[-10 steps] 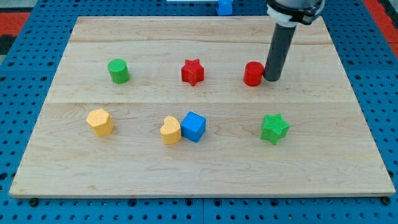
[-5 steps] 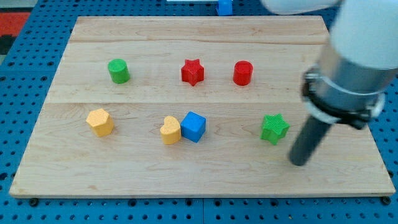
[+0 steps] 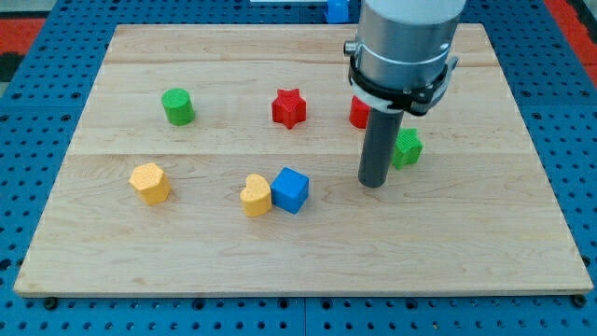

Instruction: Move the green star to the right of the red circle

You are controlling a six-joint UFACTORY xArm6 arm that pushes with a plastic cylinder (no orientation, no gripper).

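- Camera view: our rod comes down from the view's top right; my tip (image 3: 373, 184) rests on the wooden board (image 3: 298, 252), right of centre.
- There is no claw on this arm, only the plain rod, so it is neither wide nor narrow and holds nothing.
- The green star (image 3: 407, 147) lies just to the view's right of the rod, a little above the tip. The rod covers its left edge, so we cannot tell whether the two touch.
- The red circle (image 3: 358, 113) sits above the tip and up-left of the green star; the arm's body hides most of it, only its left part shows.
- The green star is lower than the red circle and slightly to its right, close beside it.
- The red star (image 3: 289, 108) lies left of the red circle, in the same row; the green cylinder (image 3: 177, 106) sits further left.
- Lower row, left of the tip: blue cube (image 3: 290, 189) touching a yellow heart (image 3: 256, 195); a yellow hexagonal block (image 3: 149, 183) lies well apart, further left.
- A blue block (image 3: 336, 10) lies off the board at the view's top edge; its shape is unclear.
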